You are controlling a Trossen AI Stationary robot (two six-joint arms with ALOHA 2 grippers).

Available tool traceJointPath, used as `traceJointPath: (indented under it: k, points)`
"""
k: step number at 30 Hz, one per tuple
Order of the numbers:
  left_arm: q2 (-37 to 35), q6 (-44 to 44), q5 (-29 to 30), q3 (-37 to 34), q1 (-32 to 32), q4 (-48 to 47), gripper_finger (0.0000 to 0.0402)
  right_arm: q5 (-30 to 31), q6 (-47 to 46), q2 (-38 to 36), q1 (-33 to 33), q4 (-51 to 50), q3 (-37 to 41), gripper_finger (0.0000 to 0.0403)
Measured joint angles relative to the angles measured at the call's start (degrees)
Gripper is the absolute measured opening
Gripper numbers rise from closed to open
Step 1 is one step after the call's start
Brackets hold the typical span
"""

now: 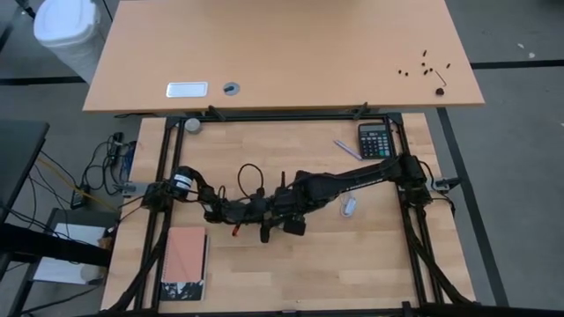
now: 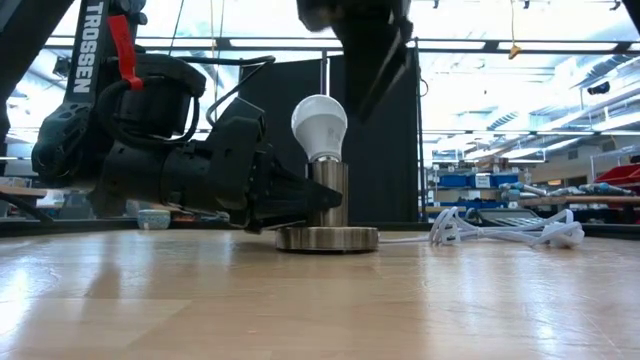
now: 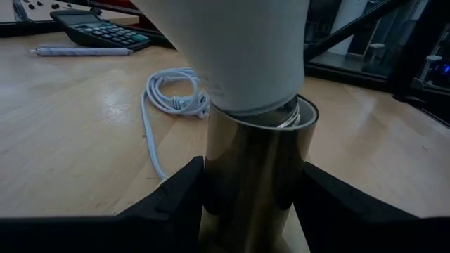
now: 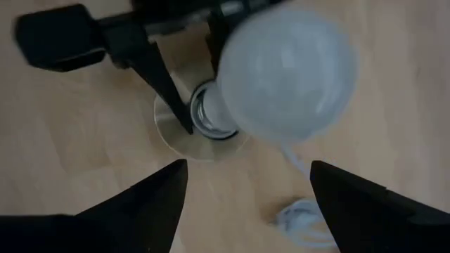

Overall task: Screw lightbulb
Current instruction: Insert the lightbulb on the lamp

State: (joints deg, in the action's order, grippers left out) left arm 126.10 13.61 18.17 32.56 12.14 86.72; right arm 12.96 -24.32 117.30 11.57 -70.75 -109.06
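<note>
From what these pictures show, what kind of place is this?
Probably a robotics lab or workshop. A wooden table stands in a dark frame that carries two arms; a desk sits behind it; in the low view, shelves with blue bins stand under ceiling lights. A calculator lies on the table.

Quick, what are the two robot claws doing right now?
Left gripper: closed on the shiny metal socket post under the white pear-shaped lightbulb.
Right gripper: open above the lightbulb, holding nothing.

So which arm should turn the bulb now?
Right. Its pincer hangs open above the lightbulb, fingers either side, so it probably only needs to descend. The left pincer is shut on the socket stem, steadying it.
</note>
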Motion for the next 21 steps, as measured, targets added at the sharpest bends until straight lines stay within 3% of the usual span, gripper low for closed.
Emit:
traceJointPath:
  k: [4, 15, 21]
  points:
    - [0.0, 0.02, -0.56, 0.0, 0.0, -0.02, 0.0194, -2.35, 9.05, -0.42, -2.02, 0.0, -1.95, 0.0309]
    - [0.0, -1.26, -0.96, 0.0, 0.02, -0.22, 0.0194, -20.75, 20.82, -1.07, -11.95, -0.91, -2.69, 0.0324]
    - [0.0, -1.31, -0.96, 0.0, 0.02, -0.33, 0.0194, -23.82, 24.98, -1.07, -13.19, -0.13, -2.66, 0.0352]
